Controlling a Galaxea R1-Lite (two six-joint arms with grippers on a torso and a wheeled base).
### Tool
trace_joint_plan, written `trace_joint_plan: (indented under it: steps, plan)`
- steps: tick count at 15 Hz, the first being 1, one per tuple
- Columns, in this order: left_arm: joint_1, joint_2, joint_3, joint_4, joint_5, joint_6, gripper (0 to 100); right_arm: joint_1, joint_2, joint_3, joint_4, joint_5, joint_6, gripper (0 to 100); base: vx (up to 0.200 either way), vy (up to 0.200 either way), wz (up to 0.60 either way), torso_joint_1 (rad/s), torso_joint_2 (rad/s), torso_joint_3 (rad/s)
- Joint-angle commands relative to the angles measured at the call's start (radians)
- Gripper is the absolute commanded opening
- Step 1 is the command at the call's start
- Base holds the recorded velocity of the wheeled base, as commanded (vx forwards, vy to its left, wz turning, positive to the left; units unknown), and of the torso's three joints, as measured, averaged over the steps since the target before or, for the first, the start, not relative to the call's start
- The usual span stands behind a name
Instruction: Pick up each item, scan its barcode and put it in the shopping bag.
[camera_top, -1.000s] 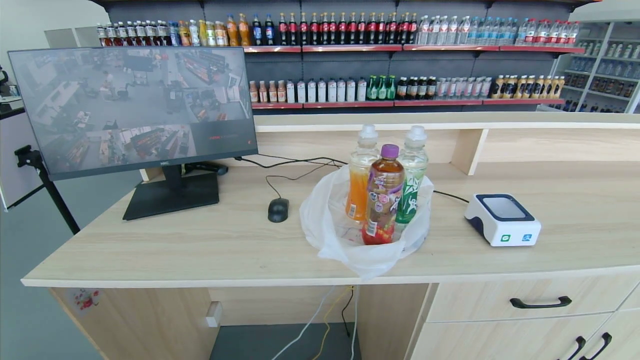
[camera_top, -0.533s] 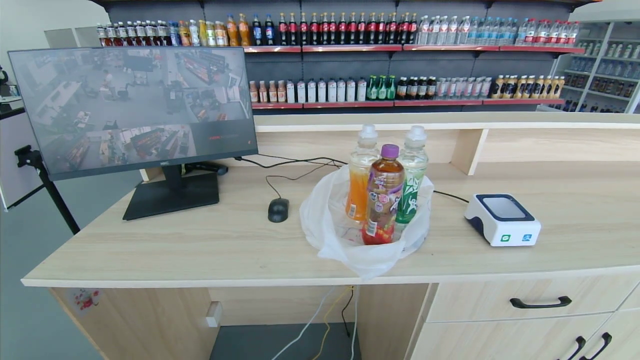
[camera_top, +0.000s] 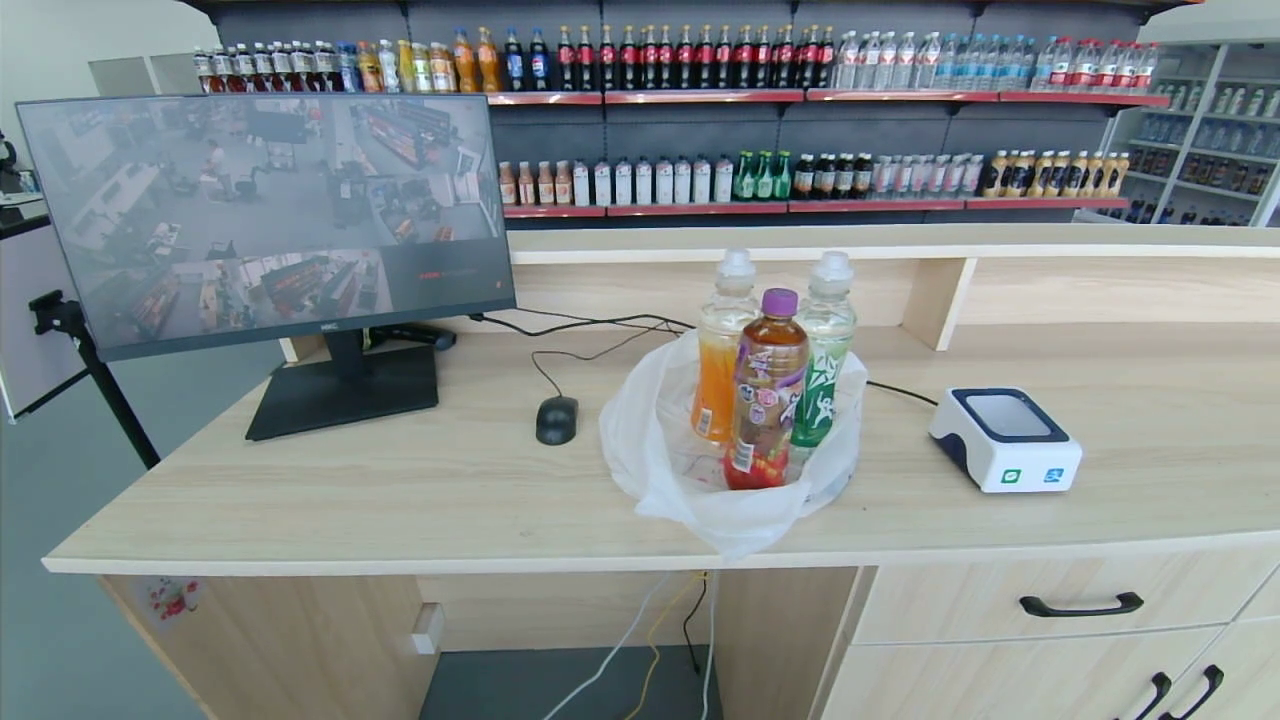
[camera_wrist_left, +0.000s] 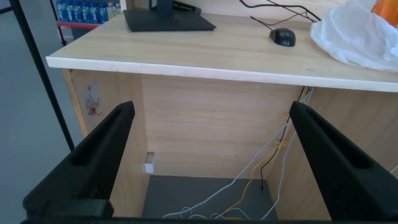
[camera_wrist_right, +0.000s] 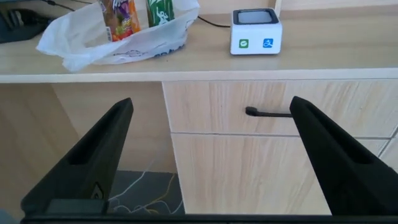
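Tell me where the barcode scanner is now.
In the head view the barcode scanner sits on the counter, on the robot's right, just beside the shopping bag and not touching it.

A pale wood counter runs across the middle of the frame, with a raised ledge along its back edge. At centre left the monitor stands on its flat black base. A black mouse lies just left of centre, its cable curling back toward the monitor. A white plastic bag sits at centre, its lower fold lying close to the front edge. The white scanner rests at centre right, apart from the bag, window up.
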Motion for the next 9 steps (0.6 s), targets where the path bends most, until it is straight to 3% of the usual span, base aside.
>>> trace_joint_plan:
  steps: [1,9]
  plan:
    - [0.000,0.000,0.000,0.000,0.000,0.000,100,0.000,0.000,0.000,-0.001,0.001,0.005,100,0.000,0.000,0.00,0.000,0.00,0.000]
    - [0.002,0.000,0.000,0.000,0.000,-0.002,100,0.000,0.000,0.000,0.003,0.007,-0.066,100,0.000,-0.200,0.00,0.007,0.00,0.001]
